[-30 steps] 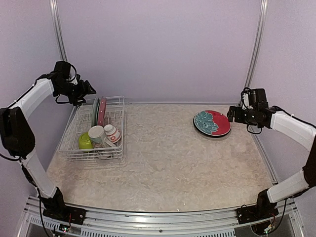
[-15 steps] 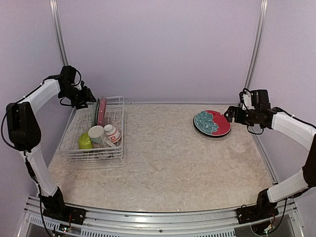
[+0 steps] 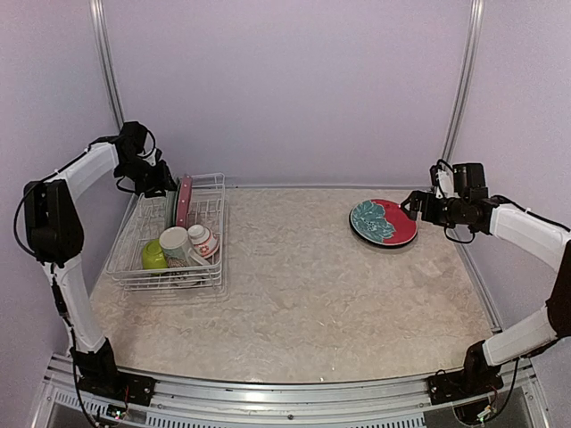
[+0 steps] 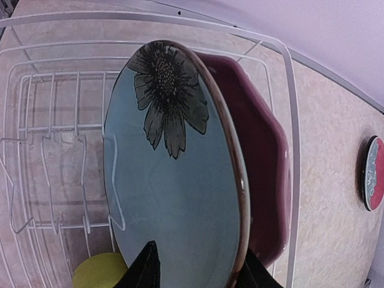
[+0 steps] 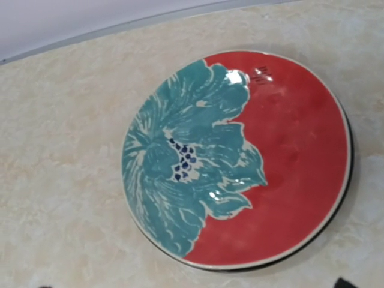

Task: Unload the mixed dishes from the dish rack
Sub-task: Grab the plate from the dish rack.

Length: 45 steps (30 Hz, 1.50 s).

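Top camera looks down from behind. Left wrist camera sits close over the dish rack [image 3: 134,234] — right one over the red plate [image 5: 288,162], which all three show.

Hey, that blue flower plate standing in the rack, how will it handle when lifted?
The blue plate looks glazed and glossy, so probably stiff but slippery in a rim grip. Standing on edge in the rack, it may roll or tip once freed. The maroon plate sits close behind, so chipping seems possible.

Rack [image 3: 165,287] sits left on table [image 3: 303,294]: upright plates [image 3: 183,201] at back, mug [image 3: 174,242] and bowls [image 3: 153,256] in front; lone plate [image 3: 384,223] right.
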Tool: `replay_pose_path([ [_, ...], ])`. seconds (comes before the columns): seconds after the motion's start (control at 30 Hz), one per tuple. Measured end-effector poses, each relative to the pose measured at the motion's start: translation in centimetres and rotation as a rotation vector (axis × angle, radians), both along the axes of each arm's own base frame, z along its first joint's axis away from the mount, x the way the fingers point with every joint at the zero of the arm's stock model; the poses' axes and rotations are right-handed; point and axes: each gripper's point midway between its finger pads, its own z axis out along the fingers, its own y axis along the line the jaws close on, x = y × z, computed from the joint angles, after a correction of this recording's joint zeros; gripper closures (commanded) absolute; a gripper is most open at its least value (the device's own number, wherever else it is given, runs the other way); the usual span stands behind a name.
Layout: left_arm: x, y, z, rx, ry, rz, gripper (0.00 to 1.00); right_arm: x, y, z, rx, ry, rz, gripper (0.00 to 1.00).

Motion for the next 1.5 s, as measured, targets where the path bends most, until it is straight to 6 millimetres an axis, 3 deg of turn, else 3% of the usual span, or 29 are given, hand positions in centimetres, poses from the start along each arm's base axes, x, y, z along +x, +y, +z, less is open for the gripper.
replay_pose_path([
  [0.37, 0.8, -0.9, -2.8, 0.09, 0.04, -0.069, 0.77, -0.3, 0.2, -1.0, 0.012, 0.021, 0.01, 0.0],
  [0.7, 0.8, 0.2, -1.9, 0.144, 0.021, -0.066, 0.95, -0.3, 0.3, -1.8, 0.019, 0.037, 0.008, 0.0],
  [1.17, 0.2, 0.6, -1.2, 0.142, 0.022, -0.06, 1.0, -0.3, 0.3, -1.9, 0.031, 0.042, 0.0, 0.0],
  [1.5, -1.1, 1.2, 0.7, 0.058, 0.028, -0.054, 1.0, -0.1, 0.6, -2.9, 0.03, 0.068, 0.005, 0.0],
])
